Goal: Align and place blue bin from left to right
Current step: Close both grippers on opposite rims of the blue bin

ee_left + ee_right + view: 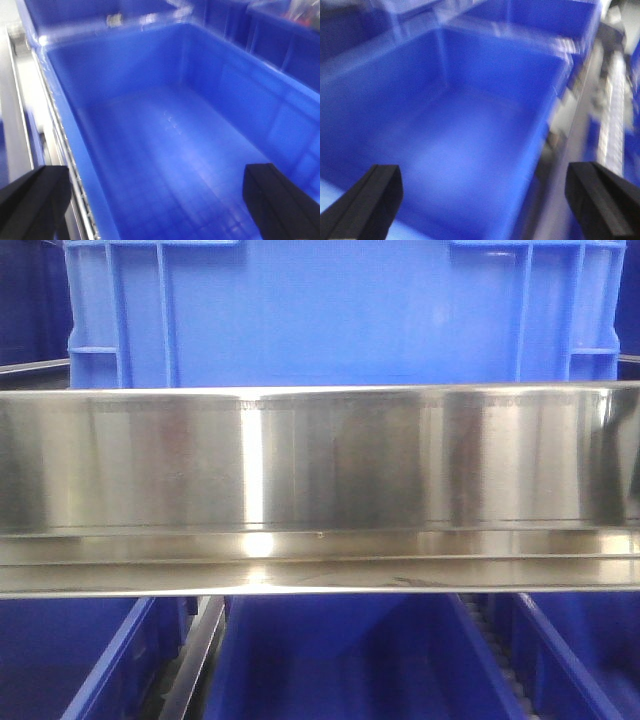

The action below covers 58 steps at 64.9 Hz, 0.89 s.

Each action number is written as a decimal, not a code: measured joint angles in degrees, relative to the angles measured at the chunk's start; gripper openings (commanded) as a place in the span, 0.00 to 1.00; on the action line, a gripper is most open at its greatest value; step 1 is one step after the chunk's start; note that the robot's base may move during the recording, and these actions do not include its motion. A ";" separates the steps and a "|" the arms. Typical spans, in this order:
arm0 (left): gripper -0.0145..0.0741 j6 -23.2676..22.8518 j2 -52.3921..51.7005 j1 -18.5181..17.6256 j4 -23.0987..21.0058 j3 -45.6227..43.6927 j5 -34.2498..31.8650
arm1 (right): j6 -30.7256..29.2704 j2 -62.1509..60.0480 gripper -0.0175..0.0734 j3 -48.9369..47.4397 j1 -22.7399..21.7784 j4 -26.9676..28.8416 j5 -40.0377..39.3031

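Observation:
An empty blue bin (165,135) fills the left wrist view, and my left gripper (158,200) hangs open above it, its left finger over the bin's left rim and its right finger inside. In the right wrist view, blurred by motion, another empty blue bin (455,130) lies under my open right gripper (477,200), whose right finger is past the bin's right wall. The front view shows a large blue bin (340,315) on an upper level behind a steel rail. Neither gripper appears in the front view.
A shiny steel rail (320,490) crosses the front view, with more blue bins (340,660) below it. A metal roller track (55,130) runs along the left bin's side. More blue bins (270,35) stand at the right. A steel track (612,105) runs right of the right-hand bin.

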 measured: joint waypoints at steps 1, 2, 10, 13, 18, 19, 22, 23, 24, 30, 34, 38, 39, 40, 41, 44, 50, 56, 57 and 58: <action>0.84 -0.57 0.74 0.00 0.77 -1.35 0.71 | 1.67 0.86 0.81 -0.84 0.12 -1.37 0.94; 0.84 -0.98 1.81 0.00 1.33 -2.25 1.77 | 2.73 2.14 0.81 -2.13 0.13 -3.30 2.29; 0.84 -3.79 7.50 0.00 6.25 -9.55 7.89 | 8.73 8.95 0.81 -10.01 0.13 -8.90 8.78; 0.84 -4.14 9.70 0.38 6.83 -11.80 9.25 | 9.26 11.55 0.81 -13.62 0.13 -9.02 9.85; 0.84 -4.46 12.86 1.76 6.41 -15.48 9.91 | 10.03 15.25 0.81 -18.78 0.22 -8.40 9.96; 0.84 -4.59 13.37 2.09 6.11 -16.01 9.91 | 10.32 15.85 0.81 -19.56 0.34 -8.24 9.96; 0.84 -4.59 14.73 3.22 4.61 -17.33 10.05 | 10.81 17.79 0.81 -21.64 0.35 -7.86 10.06; 0.84 -4.59 15.16 3.86 4.01 -17.66 10.15 | 11.04 18.31 0.81 -22.23 0.35 -7.86 10.06; 0.84 -4.59 15.55 4.30 3.11 -18.08 10.15 | 11.20 18.82 0.81 -22.80 0.35 -7.71 10.06; 0.84 -4.70 17.85 6.94 -0.43 -18.72 10.39 | 11.78 21.74 0.81 -25.47 0.35 -7.62 10.19; 0.84 -4.70 19.29 8.02 -1.37 -18.85 10.64 | 12.04 23.26 0.81 -26.19 0.35 -7.62 10.19; 0.84 -4.70 20.58 8.50 -1.49 -18.98 10.75 | 12.17 24.98 0.81 -26.41 0.35 -7.15 10.43; 0.84 -4.70 20.87 8.50 -1.62 -18.97 10.73 | 12.29 25.55 0.81 -26.41 0.35 -7.15 10.43; 0.84 -4.70 21.23 8.54 -1.63 -18.97 10.73 | 12.26 25.76 0.81 -26.52 0.35 -7.15 10.43; 0.84 -4.70 21.71 8.54 -1.76 -18.97 10.73 | 12.26 26.37 0.81 -26.52 0.35 -7.15 10.43; 0.84 -4.70 22.71 8.54 -2.00 -18.97 10.73 | 12.26 27.64 0.81 -26.52 0.35 -7.15 10.43; 0.84 -4.70 25.00 8.54 -2.41 -18.97 10.73 | 12.26 30.50 0.81 -26.52 0.35 -7.15 10.54; 0.84 -4.70 26.94 8.54 -2.41 -18.97 10.73 | 12.31 33.01 0.81 -26.52 0.35 -7.15 10.54; 0.84 -4.70 27.23 8.54 -2.41 -18.97 10.73 | 12.31 33.37 0.81 -26.52 0.35 -7.15 10.54; 0.84 -4.70 27.52 8.54 -2.08 -18.97 10.73 | 12.40 33.75 0.81 -26.52 0.35 -7.15 10.54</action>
